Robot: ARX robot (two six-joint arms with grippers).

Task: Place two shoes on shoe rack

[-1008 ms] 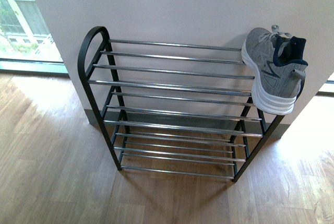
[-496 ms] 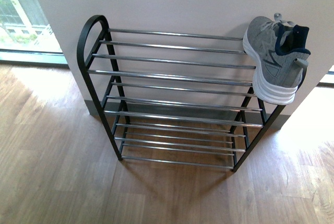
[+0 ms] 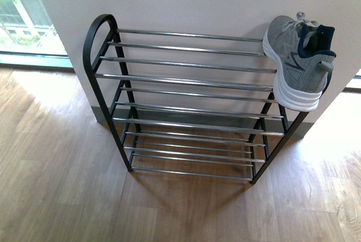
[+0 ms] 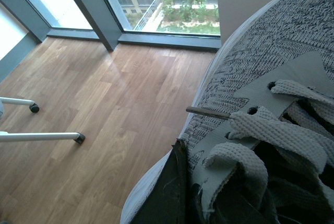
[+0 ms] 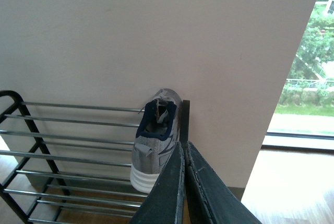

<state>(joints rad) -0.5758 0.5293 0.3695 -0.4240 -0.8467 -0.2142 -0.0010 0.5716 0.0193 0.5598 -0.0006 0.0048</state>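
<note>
Right gripper [image 5: 183,148] pinched shut, empty, lower centre. Grey sneaker [image 5: 156,145] sits on shoe rack [image 5: 78,106] just up-left of it. Left gripper [image 4: 176,182] clamps second sneaker [image 4: 271,62], frame right.

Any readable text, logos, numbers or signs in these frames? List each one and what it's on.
Just one logo: no other readable text, brand, number or sign in any view.
Gray sneaker on the shoe rack: the dark side marking is an "N"-shaped logo.
Second sneaker, close up in the left wrist view: only knit fabric and laces show, no label.
</note>
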